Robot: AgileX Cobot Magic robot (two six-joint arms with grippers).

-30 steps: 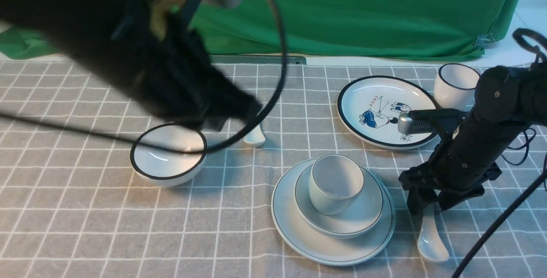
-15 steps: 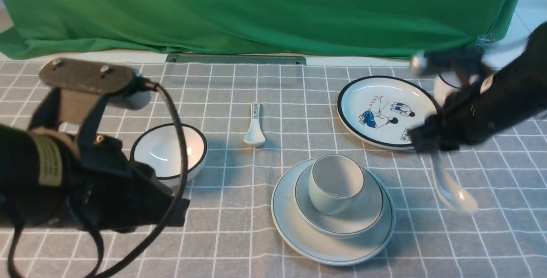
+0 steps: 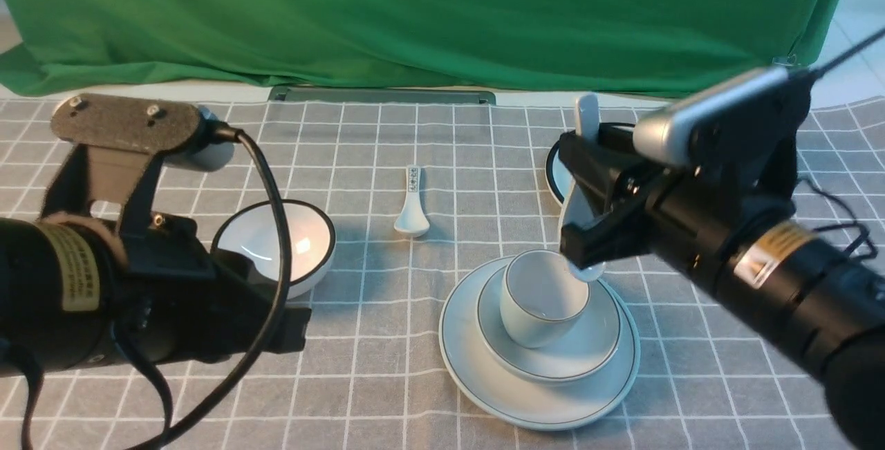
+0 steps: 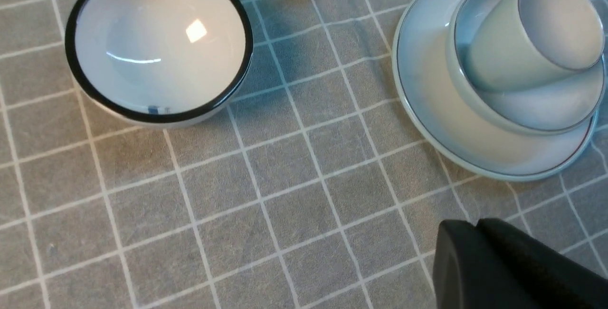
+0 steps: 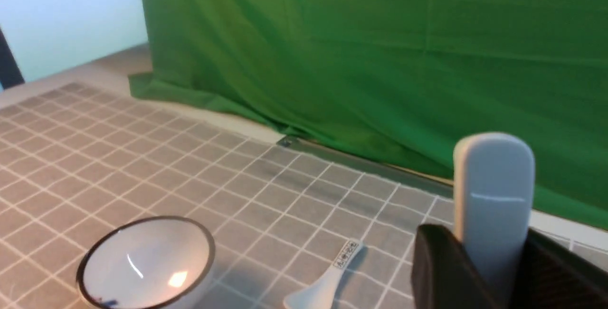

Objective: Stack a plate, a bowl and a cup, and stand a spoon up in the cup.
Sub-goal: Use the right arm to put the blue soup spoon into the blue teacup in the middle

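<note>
Cup (image 3: 536,312) in bowl (image 3: 594,339) on plate (image 3: 470,374); spoon (image 3: 579,211) above.

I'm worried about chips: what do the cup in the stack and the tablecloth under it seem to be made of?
Small white handleless cup: probably glazed ceramic, with smooth, softly shiny walls.
Grey checked tablecloth: seemingly matte woven fabric, judging by its wrinkles.

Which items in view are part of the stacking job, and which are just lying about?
Job:
- plate
- bowl
- cup
- plain spoon, in the right fingers

Lying about:
- black-rimmed bowl
- marked spoon
- black-rimmed plate, mostly hidden
</note>
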